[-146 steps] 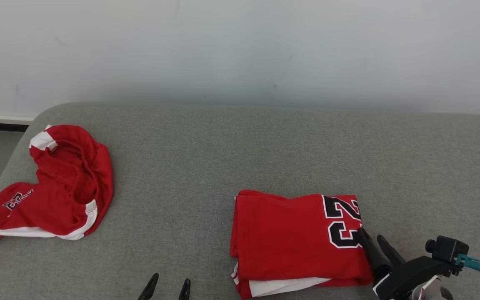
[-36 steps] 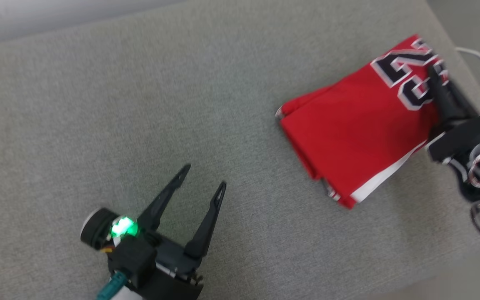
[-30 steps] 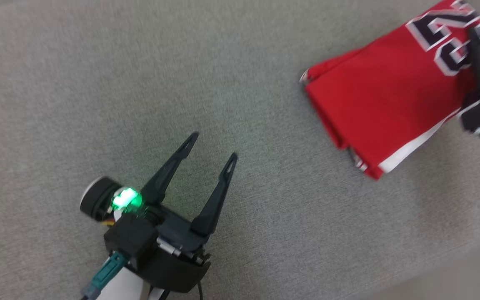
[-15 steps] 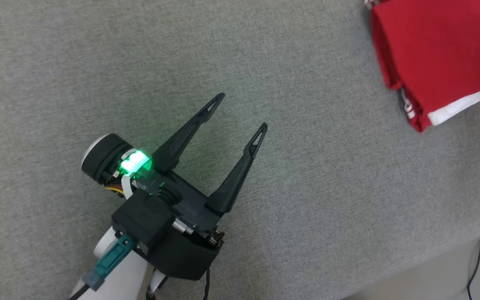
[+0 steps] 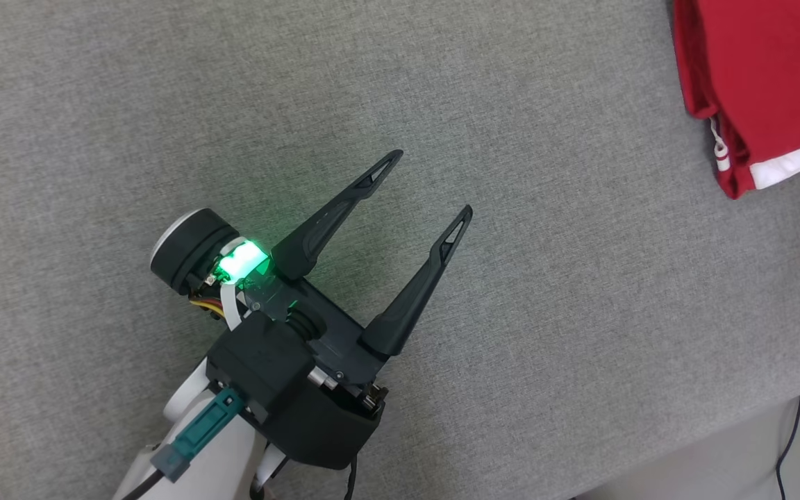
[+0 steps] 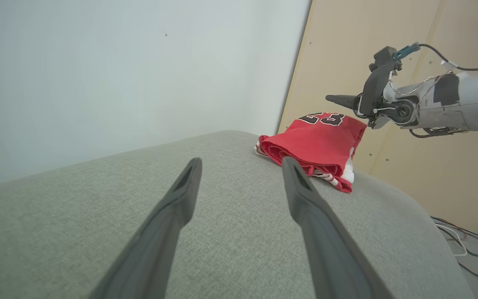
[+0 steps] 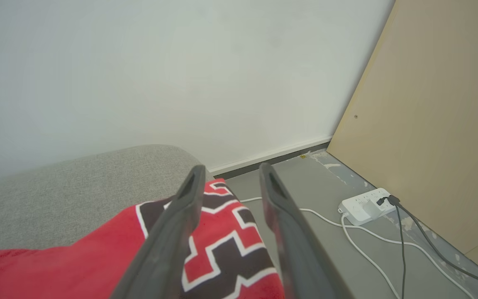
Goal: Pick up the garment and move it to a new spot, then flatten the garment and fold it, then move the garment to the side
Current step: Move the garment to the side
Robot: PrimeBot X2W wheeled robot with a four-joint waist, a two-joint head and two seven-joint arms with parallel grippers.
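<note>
The folded garment (image 5: 768,83) lies at the right end of the cushion (image 5: 580,312), so the last step, moving it aside, looks nearly done. The right gripper (image 7: 228,176) is over it, jaws partly parted, seemingly empty. The left gripper (image 5: 435,179) hovers wide open, well left. Next: lift the right clear without dragging the fold.

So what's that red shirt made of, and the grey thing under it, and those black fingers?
The red shirt looks like thin, smooth sports fabric, maybe polyester, because it bends into soft folded layers. The grey surface looks like woven upholstery cloth over padding, with a flecked weave and a rounded edge. The fingers look like matte black hard plastic, stiff and straight, though I can't be sure.
</note>
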